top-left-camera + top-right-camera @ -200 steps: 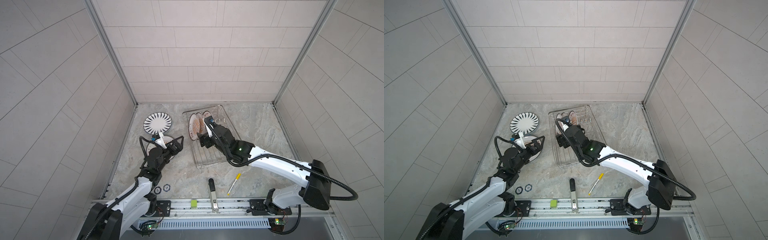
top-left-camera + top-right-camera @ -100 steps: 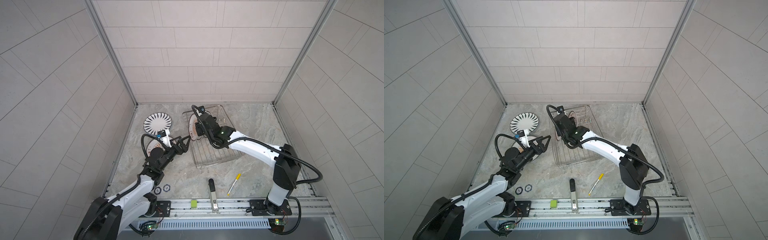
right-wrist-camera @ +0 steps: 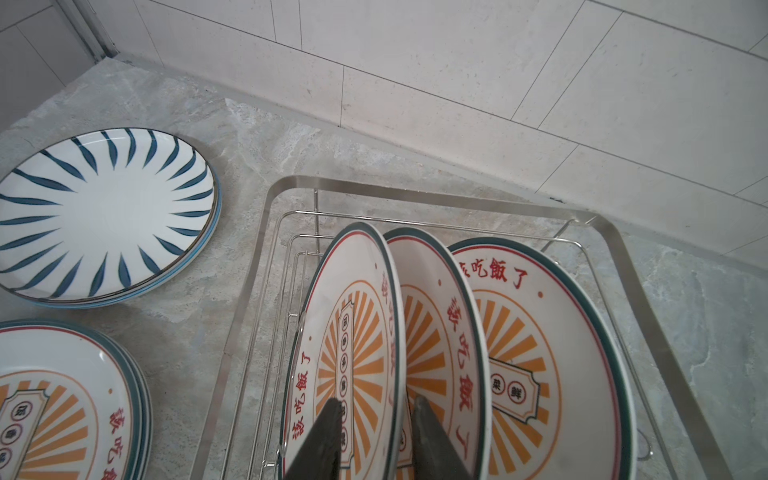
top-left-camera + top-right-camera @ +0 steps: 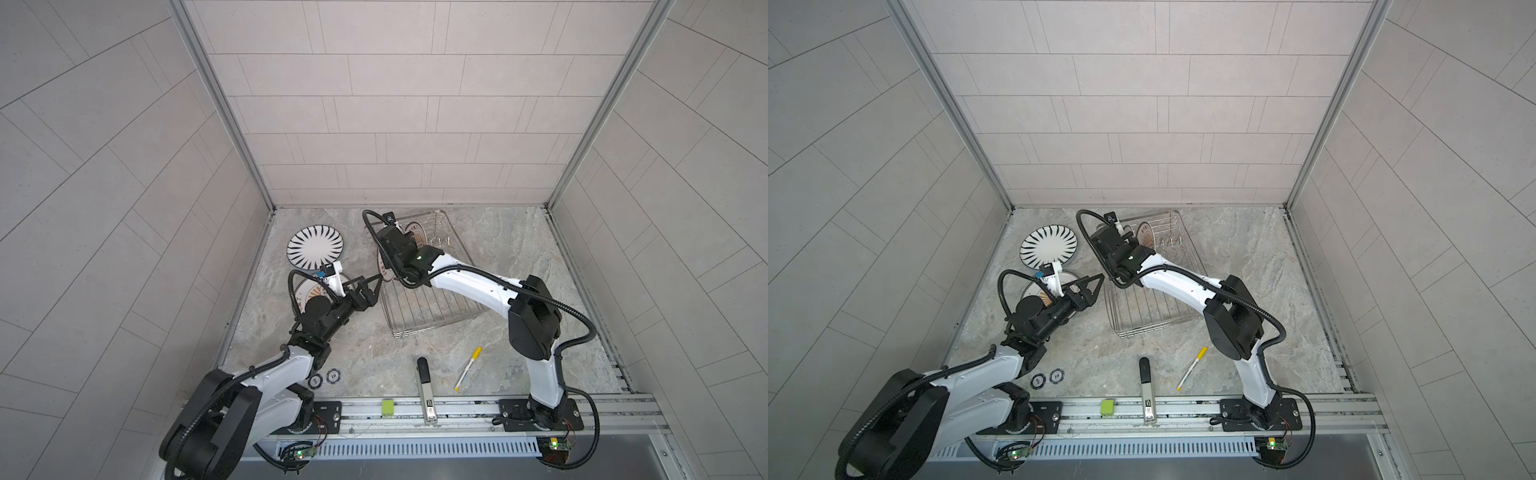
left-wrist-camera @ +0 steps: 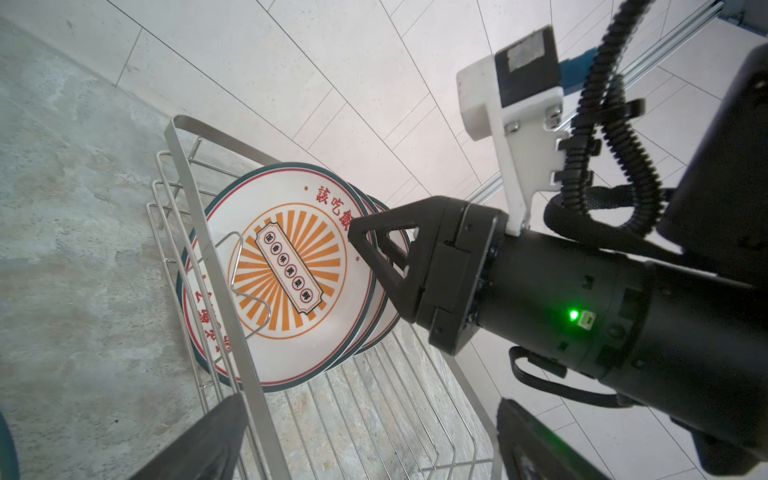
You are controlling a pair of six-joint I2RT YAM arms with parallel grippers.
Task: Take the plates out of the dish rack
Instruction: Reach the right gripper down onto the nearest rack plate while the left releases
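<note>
One plate (image 3: 345, 332) straddled by downturned right gripper (image 3: 376, 401), left gripper (image 5: 370, 399) agape

1. This is a robot test cell, not a real kitchen: pale tiled panels (image 4: 395, 104) rise just beyond my right end effector (image 3: 376, 401) and on both sides, joined by aluminium corner posts (image 4: 226, 108).
2. Well behind it, my arms (image 4: 469, 286) are bolted to a metal rail (image 4: 469, 409), with a bare circuit board (image 4: 555, 445) and vent grille (image 4: 407, 449).
3. Beneath it, a marble-look table (image 4: 519, 257) carries kitchen props: dish rack (image 4: 436, 326), plates (image 4: 316, 249).
</note>
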